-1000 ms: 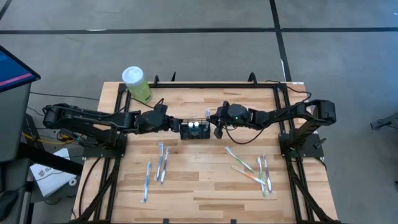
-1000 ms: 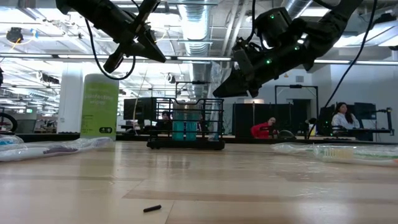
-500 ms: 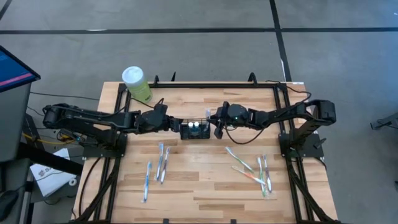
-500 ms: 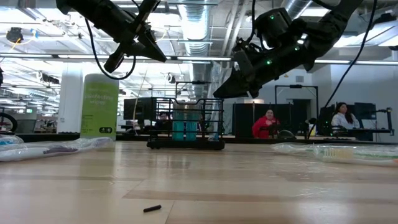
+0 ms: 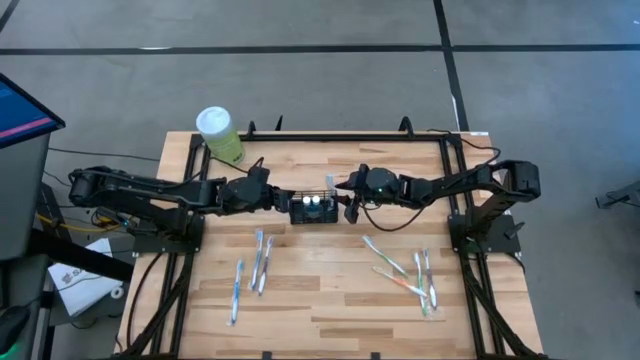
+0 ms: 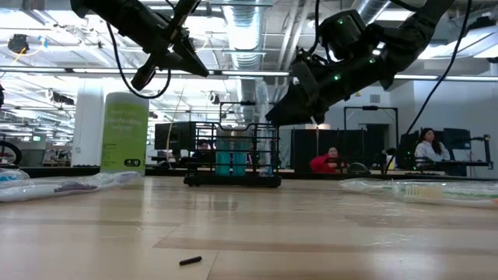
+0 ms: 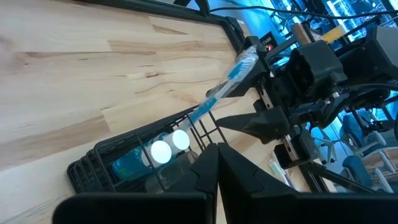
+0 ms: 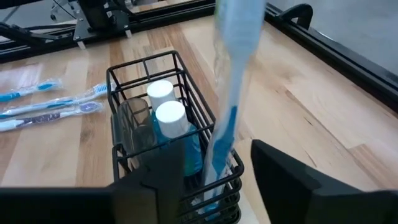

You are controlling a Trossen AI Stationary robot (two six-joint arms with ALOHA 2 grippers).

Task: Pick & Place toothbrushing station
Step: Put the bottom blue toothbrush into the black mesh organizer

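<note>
The toothbrushing station, a black wire-mesh caddy (image 5: pixel 313 207), rests on its base at the table's middle. It holds two blue bottles with white caps (image 8: pixel 166 111) and a clear cup (image 8: pixel 133 127). A wrapped blue toothbrush (image 8: pixel 227 106) stands in its end compartment, handle down, nearly upright. My right gripper (image 8: pixel 208 160) is open just right of the caddy, a little above it, with one finger on each side of the toothbrush. My left gripper (image 7: pixel 217 152) hovers shut just left of the caddy, above its rim. My right gripper has its fingers apart around the upper part of the toothbrush (image 7: pixel 239 65), coming slanting down from the table's right. Whether the brush end leans on one finger (image 7: pixel 266 62) I cannot tell. The handle end stands inside the caddy.
A green canister with a white lid (image 5: pixel 220 135) stands at the far left. Wrapped toothbrushes lie near left (image 5: pixel 257 262) and near right (image 5: pixel 405 275). A small black piece (image 6: pixel 191 261) lies near the front edge. People sit in the room beyond (image 6: pixel 327 162).
My right gripper has opened and let go of the toothbrush, which stays standing in the caddy. Neither arm has shifted.
</note>
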